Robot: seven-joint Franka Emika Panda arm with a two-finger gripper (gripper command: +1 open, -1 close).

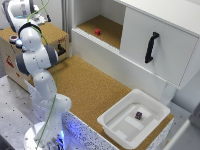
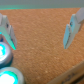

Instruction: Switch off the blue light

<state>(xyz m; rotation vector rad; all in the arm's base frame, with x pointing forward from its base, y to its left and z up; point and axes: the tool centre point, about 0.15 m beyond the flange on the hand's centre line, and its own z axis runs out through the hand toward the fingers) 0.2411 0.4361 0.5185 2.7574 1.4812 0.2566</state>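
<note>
Glow marks the blue light [image 2: 10, 77]: a small round lamp lying flat on the cork-covered top of the wooden box, lit pale blue at the edge of the wrist view. A second round lamp [image 2: 2, 51], more teal in colour, sits just beside it. The picture is blurred, so which of the two is truly the blue one is my best reading, not a certainty. The relation that matters is that both lamps lie outside the gap of the gripper [image 2: 39, 47]. They sit beyond one of the fingers [image 2: 7, 30], not between the pair and not under a tip. The fingers are spread wide and hold nothing, with only bare cork between them. To press the lamp, the hand would likely need to slide sideways toward that finger's side until one tip stands over the disc, then go down. In the exterior view the hand itself is at the top left, over the wooden box where the lamps sit. Well apart, toward the exterior view's right, a white tray [image 1: 114, 116] rests on the cork, and further back stands a white cabinet [image 1: 150, 22].
</note>
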